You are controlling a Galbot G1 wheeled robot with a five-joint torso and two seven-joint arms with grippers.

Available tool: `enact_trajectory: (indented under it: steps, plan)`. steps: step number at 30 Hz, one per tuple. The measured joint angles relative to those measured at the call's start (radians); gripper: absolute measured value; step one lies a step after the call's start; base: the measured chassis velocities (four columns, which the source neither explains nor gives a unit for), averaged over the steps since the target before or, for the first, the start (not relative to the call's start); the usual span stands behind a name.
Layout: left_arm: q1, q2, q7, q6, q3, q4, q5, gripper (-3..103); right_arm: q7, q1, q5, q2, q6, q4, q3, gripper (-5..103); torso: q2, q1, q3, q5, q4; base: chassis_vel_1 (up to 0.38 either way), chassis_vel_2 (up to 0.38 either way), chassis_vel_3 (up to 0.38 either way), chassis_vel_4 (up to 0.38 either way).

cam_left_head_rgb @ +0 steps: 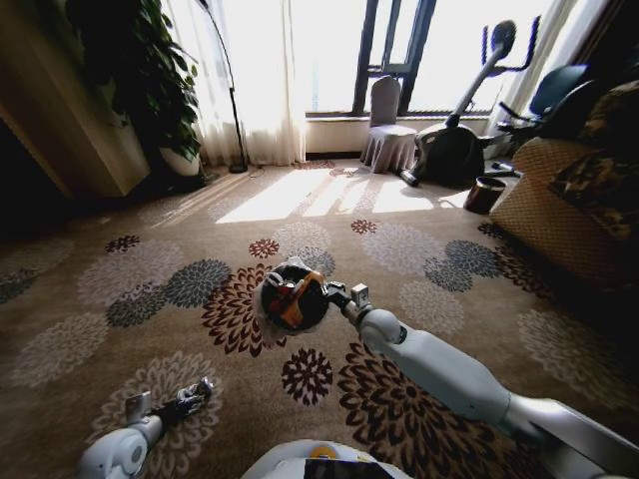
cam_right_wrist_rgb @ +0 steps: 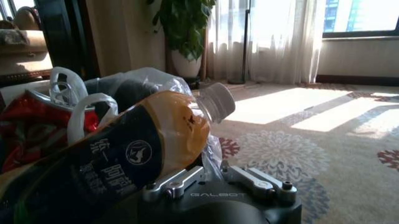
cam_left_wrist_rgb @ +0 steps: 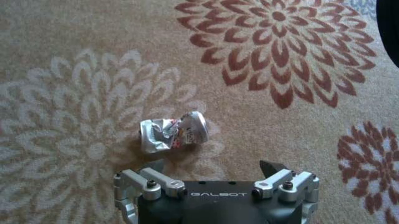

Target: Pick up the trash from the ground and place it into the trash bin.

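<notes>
The left gripper [cam_left_wrist_rgb: 215, 170] hangs low over the floral carpet [cam_left_wrist_rgb: 74, 56] with its jaws spread wide and empty, a crushed silver can [cam_left_wrist_rgb: 173, 133] lying on the carpet just ahead of its fingertips. The right gripper [cam_left_head_rgb: 339, 292] reaches forward and holds the trash bin [cam_left_head_rgb: 293, 297] by its rim, an orange-labelled bottle [cam_right_wrist_rgb: 134, 154] and red wrappers [cam_right_wrist_rgb: 31, 130] crammed inside the bin's plastic liner.
</notes>
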Motion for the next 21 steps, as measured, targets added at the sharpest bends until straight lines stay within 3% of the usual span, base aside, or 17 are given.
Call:
enact_trajectory:
  steps: [2, 9, 17, 21]
  plan:
    - [0.000, 0.002, -0.011, 0.005, 0.001, -0.003, -0.009, 100, -0.002, -0.001, -0.003, 0.001, 0.000, 0.000, 0.001, 0, 0.000, 0.000, 0.000, -0.0001, 0.0000, 0.000, 0.000, 0.000, 0.000]
    - [-0.042, 0.015, -0.186, 0.044, 0.013, 0.024, -0.206, 100, -0.017, -0.007, -0.015, 0.009, 0.017, -0.011, 0.016, 0, 0.000, 0.000, 0.000, -0.0002, 0.0001, 0.075, -0.088, -0.079, 0.081]
    - [-0.142, 0.002, -0.239, 0.046, 0.061, 0.099, -0.259, 100, -0.019, -0.007, -0.021, 0.013, 0.020, -0.019, 0.016, 0, 0.000, 0.000, 0.000, 0.0000, -0.0001, 0.045, -0.054, -0.042, 0.052]
    - [-0.232, -0.013, -0.270, 0.021, 0.086, 0.181, -0.268, 100, -0.019, -0.008, -0.025, 0.017, 0.022, -0.025, 0.012, 0, 0.000, 0.000, 0.000, -0.0002, -0.0004, 0.000, 0.000, 0.000, 0.000]
